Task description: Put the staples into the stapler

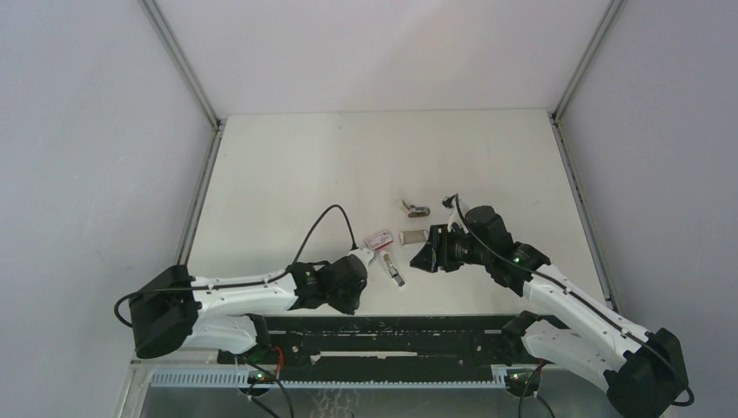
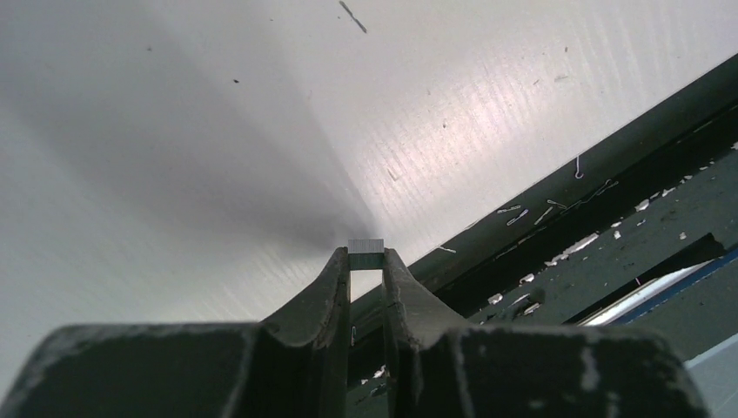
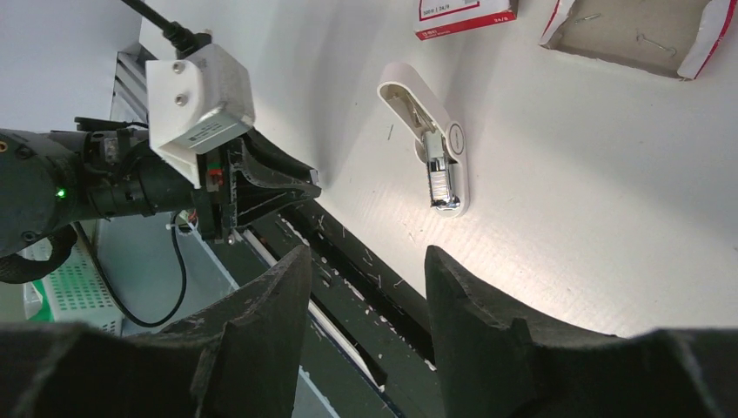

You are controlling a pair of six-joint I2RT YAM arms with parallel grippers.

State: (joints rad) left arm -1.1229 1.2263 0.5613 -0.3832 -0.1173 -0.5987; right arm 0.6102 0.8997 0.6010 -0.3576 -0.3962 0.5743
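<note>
Left wrist: left hand (image 2: 365, 261) is clamped on one short silvery block of staples (image 2: 365, 246). The block is gripped right at the fingertips and sticks out just past them. The hand is over the white desk (image 2: 218, 131), close to the near edge where the black rail (image 2: 609, 252) runs. Loose staples (image 2: 513, 212) are scattered along that rail, too many to count.

Right wrist: right hand (image 3: 365, 257) has its fingers apart with nothing between them. One stapler (image 3: 435, 148) lies on the desk ahead of it, opened up, with the white body flat and the shiny metal part exposed. Neither hand touches it. The left hand is off to one side of the stapler, near but apart, staples not in the stapler.

Beyond the stapler there is one red-and-white box (image 3: 466, 16) and one open cardboard tray (image 3: 635, 35) with red-and-white end flaps. Two thin stray staples are visible inside the tray. Box and tray lie side by side, not touching.

Top external: the stapler sits between the two hands, nearer the left one, with the box just behind it and the tray just behind the right hand's fingers. One more small grey item (image 1: 418, 210) lies farther back on the desk, too small to identify.
</note>
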